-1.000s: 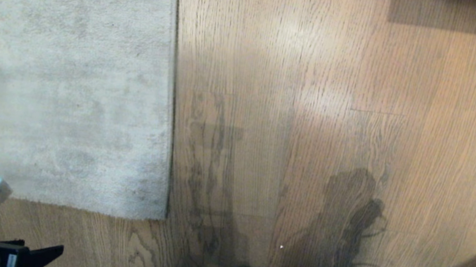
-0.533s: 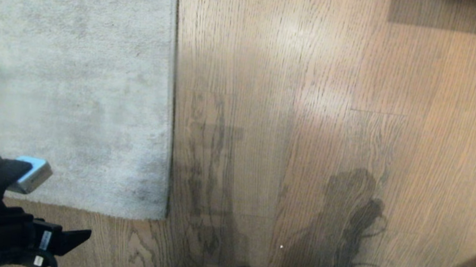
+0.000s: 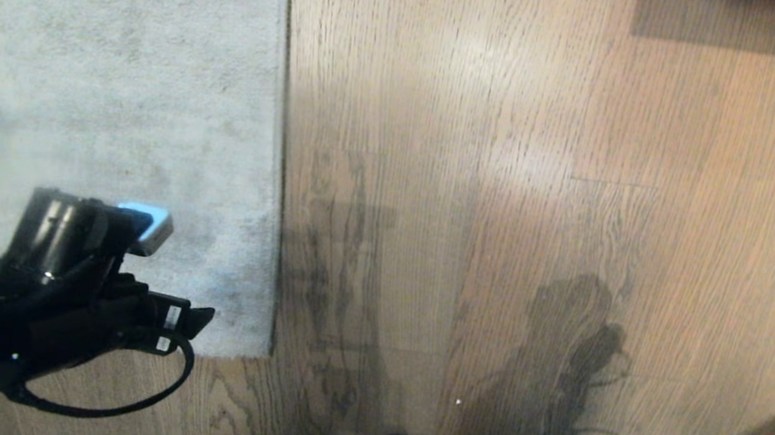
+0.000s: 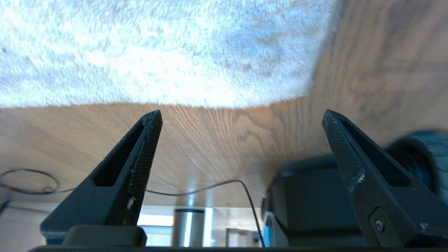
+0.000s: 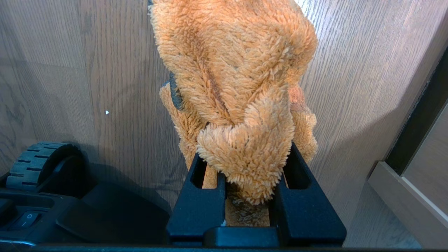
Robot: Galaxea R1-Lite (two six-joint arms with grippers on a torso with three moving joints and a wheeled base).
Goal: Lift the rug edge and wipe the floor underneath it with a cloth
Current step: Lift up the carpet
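2 arms are yours to watch, and only your left one is out over the work. Your left gripper hangs low over the near corner of the rug, its 2 black fingers spread wide with nothing between them. In the head view the left arm reaches in from the near left, wrist angled toward the right, a cable looping beneath it. The rug edge runs straight from far to near just right of that arm and lies flat on the floor; the rug's near hem meets the brown planks beside the gripper. Your right gripper is parked at the near right, just off the head view, pointing nearly level. Its fingers are clamped on the cloth, a fuzzy orange bundle bunched up between and above them.
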